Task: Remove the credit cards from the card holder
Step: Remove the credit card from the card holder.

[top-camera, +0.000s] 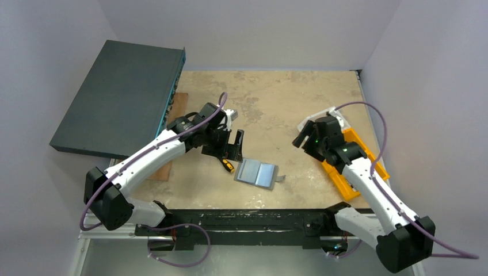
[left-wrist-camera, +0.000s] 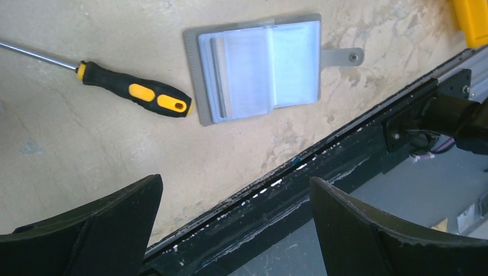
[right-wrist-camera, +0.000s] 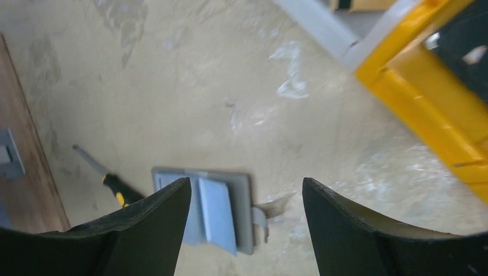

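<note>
Looking thin, light and slippery, the card holder [top-camera: 257, 173] needs a pinch at its edge; the left gripper [top-camera: 232, 138] is wide open and the right gripper [top-camera: 303, 138] partly open, both empty.

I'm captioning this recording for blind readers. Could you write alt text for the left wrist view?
A grey card holder lies open on the tan table, pale blue-grey inside facing up, its closing tab pointing right. A black-and-yellow screwdriver lies just left of it. The left gripper hangs open over the table, holding nothing.

On the tan surface [top-camera: 276, 98] the card holder [top-camera: 257, 173] was seen lying open, a screwdriver [top-camera: 228, 165] just beside it, an orange bin [top-camera: 345, 187] at the right.
</note>
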You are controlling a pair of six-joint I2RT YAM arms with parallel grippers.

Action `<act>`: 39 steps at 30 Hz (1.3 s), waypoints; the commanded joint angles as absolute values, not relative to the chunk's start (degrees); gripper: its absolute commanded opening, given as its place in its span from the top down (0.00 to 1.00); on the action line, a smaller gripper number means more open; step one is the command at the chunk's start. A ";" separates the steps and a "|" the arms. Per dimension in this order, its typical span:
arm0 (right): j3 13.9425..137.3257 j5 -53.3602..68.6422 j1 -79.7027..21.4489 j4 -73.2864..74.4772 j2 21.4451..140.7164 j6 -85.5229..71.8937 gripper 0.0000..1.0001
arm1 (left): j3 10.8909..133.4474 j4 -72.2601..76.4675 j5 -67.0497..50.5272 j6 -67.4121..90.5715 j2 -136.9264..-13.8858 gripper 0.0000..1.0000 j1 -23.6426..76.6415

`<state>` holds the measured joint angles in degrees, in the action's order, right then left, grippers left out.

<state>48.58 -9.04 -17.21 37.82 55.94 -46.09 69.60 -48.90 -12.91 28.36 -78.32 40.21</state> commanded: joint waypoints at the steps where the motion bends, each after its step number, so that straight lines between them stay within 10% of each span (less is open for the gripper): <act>1: 45.89 -3.40 -26.65 27.21 58.48 -50.42 0.30 | 68.28 -47.34 -8.83 29.92 -77.75 0.00 39.77; 33: 46.67 -6.89 -48.16 10.78 89.38 -48.65 0.44 | 62.85 -41.35 -6.19 39.15 -78.40 0.00 39.55; 39: 44.61 -4.83 -48.16 8.86 89.87 -49.47 0.66 | 62.19 -40.40 -7.30 39.55 -79.08 0.00 39.56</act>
<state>45.63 -5.17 -48.07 11.18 89.36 -48.77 62.85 -42.87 -5.98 38.50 -78.85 39.86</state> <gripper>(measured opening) 0.421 0.998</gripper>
